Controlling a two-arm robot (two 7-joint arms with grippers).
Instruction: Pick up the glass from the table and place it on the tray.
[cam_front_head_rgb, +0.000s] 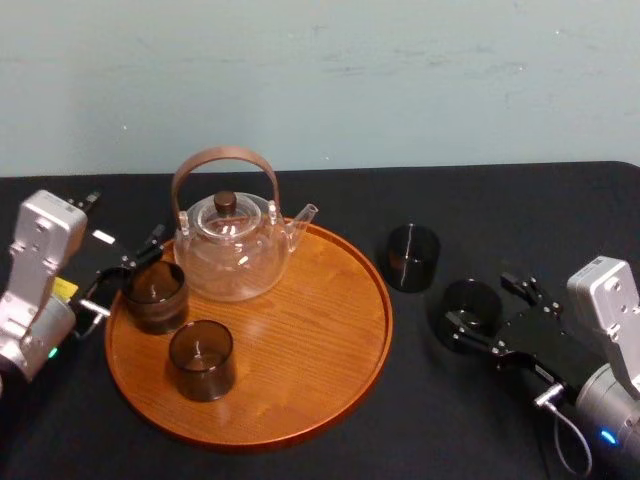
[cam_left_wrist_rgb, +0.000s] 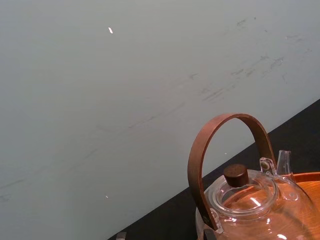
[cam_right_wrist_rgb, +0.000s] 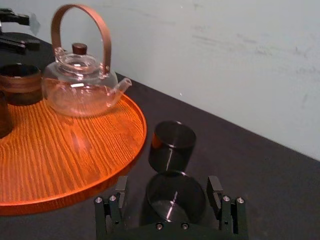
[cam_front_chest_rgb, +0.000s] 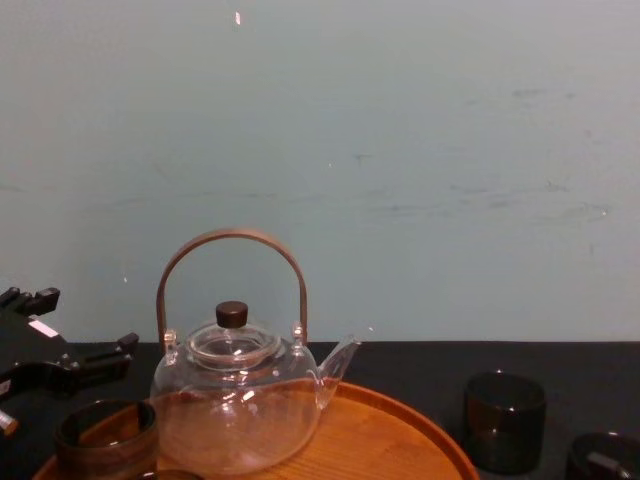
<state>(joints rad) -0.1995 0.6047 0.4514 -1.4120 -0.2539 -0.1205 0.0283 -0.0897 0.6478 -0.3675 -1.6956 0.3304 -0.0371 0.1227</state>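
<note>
Two dark smoky glasses stand on the black table right of the tray. The nearer glass (cam_front_head_rgb: 468, 303) (cam_right_wrist_rgb: 175, 196) sits between the fingers of my right gripper (cam_front_head_rgb: 480, 310) (cam_right_wrist_rgb: 169, 189), which is open, with a gap showing on one side. The farther glass (cam_front_head_rgb: 413, 257) (cam_right_wrist_rgb: 172, 145) (cam_front_chest_rgb: 504, 418) stands free just beyond it. The round orange-brown wooden tray (cam_front_head_rgb: 320, 330) (cam_right_wrist_rgb: 75, 150) (cam_front_chest_rgb: 400, 440) holds a glass teapot (cam_front_head_rgb: 232, 245) and two more dark glasses (cam_front_head_rgb: 155, 295) (cam_front_head_rgb: 201, 359). My left gripper (cam_front_head_rgb: 125, 275) (cam_front_chest_rgb: 75, 365) is open at the tray's left rim, beside the left glass.
The teapot's tall brown handle (cam_left_wrist_rgb: 225, 150) (cam_front_chest_rgb: 232, 270) rises over the tray's back half. The tray's front right part (cam_front_head_rgb: 300, 380) is bare wood. A pale wall stands behind the table's far edge.
</note>
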